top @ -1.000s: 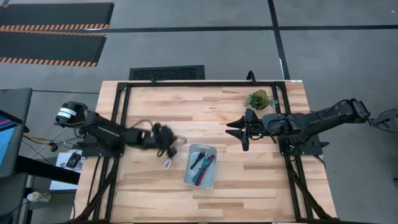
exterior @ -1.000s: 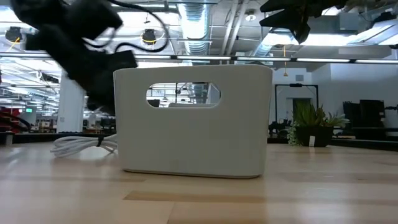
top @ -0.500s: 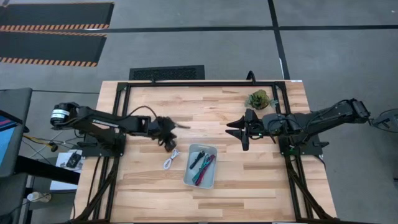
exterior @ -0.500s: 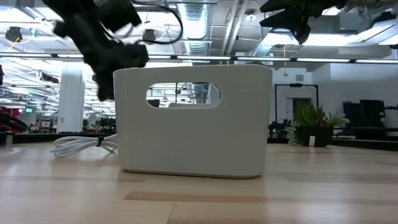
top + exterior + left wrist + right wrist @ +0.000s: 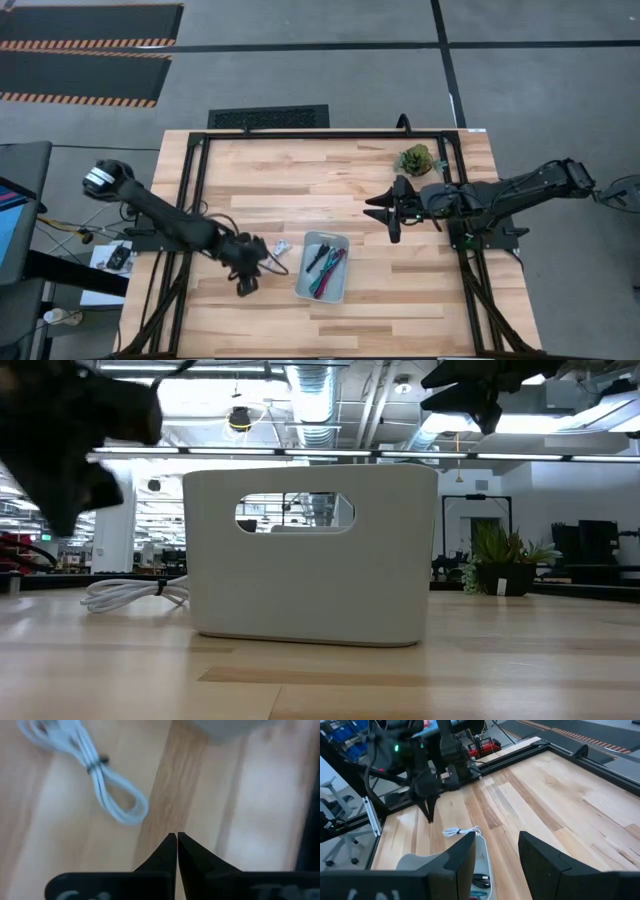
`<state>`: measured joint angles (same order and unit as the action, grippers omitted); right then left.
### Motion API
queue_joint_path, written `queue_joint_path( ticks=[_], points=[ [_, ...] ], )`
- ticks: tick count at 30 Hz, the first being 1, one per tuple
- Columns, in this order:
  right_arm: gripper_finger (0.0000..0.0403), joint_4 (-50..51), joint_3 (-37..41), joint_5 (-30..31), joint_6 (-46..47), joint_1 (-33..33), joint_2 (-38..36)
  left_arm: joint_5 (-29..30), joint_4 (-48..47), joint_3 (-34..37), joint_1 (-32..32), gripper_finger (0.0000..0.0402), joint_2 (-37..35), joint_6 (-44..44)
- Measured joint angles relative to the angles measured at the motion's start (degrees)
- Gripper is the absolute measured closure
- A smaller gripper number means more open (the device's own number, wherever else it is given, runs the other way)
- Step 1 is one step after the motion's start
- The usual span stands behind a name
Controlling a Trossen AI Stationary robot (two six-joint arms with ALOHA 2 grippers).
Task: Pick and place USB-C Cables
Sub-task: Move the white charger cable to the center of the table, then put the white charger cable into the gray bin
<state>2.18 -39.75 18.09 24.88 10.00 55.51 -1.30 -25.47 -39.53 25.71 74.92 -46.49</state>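
The white USB-C cable (image 5: 95, 765) lies coiled and tied on the table, just left of the grey tray (image 5: 336, 241); it also shows in the low view (image 5: 135, 595). The black (image 5: 314, 259), magenta-red (image 5: 331, 266) and teal-blue (image 5: 321, 287) cables lie inside the tray. My left gripper (image 5: 176, 837) is shut and hovers over bare wood on the near-left side of the white cable (image 5: 462, 831), touching nothing. It points down at the table (image 5: 429, 818). My right gripper (image 5: 497, 852) is open and waits in the air right of the table's middle (image 5: 392, 208).
A small green plant (image 5: 415, 158) stands near the far right corner. A black frame (image 5: 300, 133) runs along the table's edges. Bare wood lies around the tray (image 5: 310, 550) on the near side and between the two arms.
My left gripper has swung from near the white cable's far end toward the table's near edge and somewhat left, staying shut. It passed over the white cable, which lies where it was. The tray and my right arm have kept still.
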Motion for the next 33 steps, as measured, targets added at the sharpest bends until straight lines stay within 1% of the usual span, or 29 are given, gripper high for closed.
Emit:
queue_joint_path(
  ticks=[2,5,7,10,14,16,21,24,26,28,29,31,33],
  points=[
    [0.023,0.2,0.0,0.0,0.0,0.0,0.0,-0.4,0.8,0.0,0.8,0.0401,3.7,-0.1],
    [0.023,0.2,0.0,0.0,0.2,0.0,0.0,-3.7,4.7,0.0,0.9,0.0401,9.6,1.8],
    [0.023,0.4,0.0,0.0,0.2,0.0,0.0,-4.0,7.3,0.0,0.6,0.0401,13.1,3.1],
    [0.023,0.5,0.0,0.0,0.2,0.0,0.0,-3.9,7.1,-0.3,-1.2,0.0401,15.9,3.8],
    [0.023,0.6,0.0,0.0,0.2,0.0,0.0,-5.7,6.6,-0.3,-4.8,0.0401,16.5,9.1],
    [0.023,0.6,0.0,0.0,0.2,0.0,0.0,-5.2,6.6,-0.2,-7.3,0.0401,15.9,12.3],
    [0.023,0.5,0.0,0.1,0.2,0.0,0.0,-0.6,6.0,-0.1,-14.8,0.0401,15.3,19.4],
    [0.023,0.5,0.0,0.2,0.2,-0.2,0.0,1.5,7.4,-0.1,-20.3,0.0401,15.3,25.7],
    [0.023,0.4,0.0,0.2,0.2,-0.6,0.0,5.8,9.6,-0.7,-24.4,0.0401,15.5,30.1],
    [0.023,0.3,0.0,0.3,0.2,-1.2,0.0,11.3,12.5,-1.7,-29.0,0.0401,15.8,33.6],
    [0.023,0.3,0.0,0.3,0.2,-1.5,0.0,12.5,14.6,-2.6,-31.2,0.0401,15.8,35.1],
    [0.023,0.4,0.0,0.3,0.2,-2.1,0.0,12.6,19.7,-4.9,-35.2,0.0401,16.4,37.6],
    [0.023,0.0,0.0,0.3,0.3,-2.8,0.0,11.0,21.6,-7.1,-38.7,0.0401,17.3,39.9]
  ],
)
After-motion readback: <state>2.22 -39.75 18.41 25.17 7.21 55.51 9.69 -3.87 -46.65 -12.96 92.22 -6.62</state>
